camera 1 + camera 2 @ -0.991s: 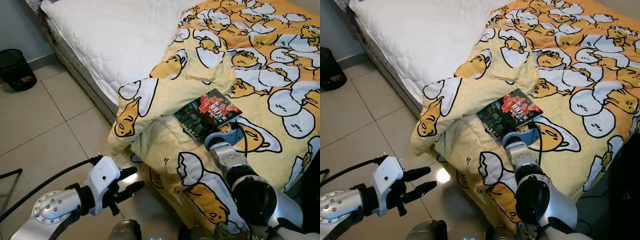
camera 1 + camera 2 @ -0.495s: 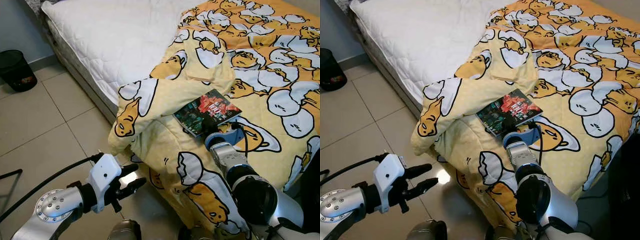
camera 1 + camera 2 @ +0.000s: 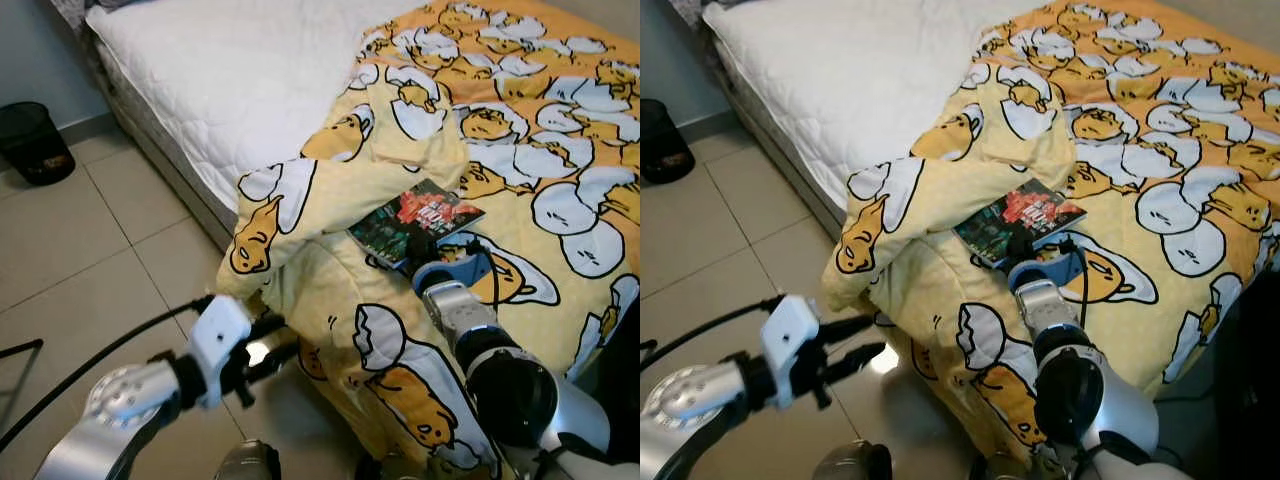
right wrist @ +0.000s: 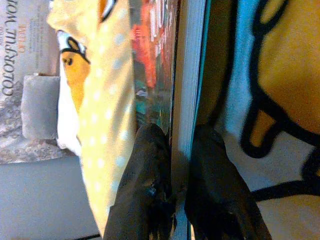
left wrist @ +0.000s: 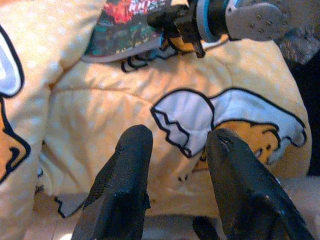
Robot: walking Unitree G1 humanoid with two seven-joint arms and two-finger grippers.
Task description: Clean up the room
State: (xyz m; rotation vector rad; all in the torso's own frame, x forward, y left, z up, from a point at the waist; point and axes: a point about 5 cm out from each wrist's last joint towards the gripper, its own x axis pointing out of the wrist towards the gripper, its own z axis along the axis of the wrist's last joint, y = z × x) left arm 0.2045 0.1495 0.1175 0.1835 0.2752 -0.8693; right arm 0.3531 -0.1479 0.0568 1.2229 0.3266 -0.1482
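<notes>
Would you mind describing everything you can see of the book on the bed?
The book is a thin paperback with a glossy dark cover printed in teal and red, and pale page edges. It lies slightly tilted on the yellow cartoon-egg quilt near the bed's edge, beside a bunched fold. The right gripper is shut on its near edge, one finger on the cover, one underneath.

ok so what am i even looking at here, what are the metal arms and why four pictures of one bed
It is a humanoid robot with two silver arms, each ending in two black fingers. The two wide pictures come from cameras in its head; the close-ups come from cameras on its wrists. On the bed lies a yellow quilt printed with cartoon eggs, beside bare white mattress. The right gripper has its fingers closed on the edge of a dark paperback book. The left gripper hovers open near the quilt's hanging edge.
</notes>
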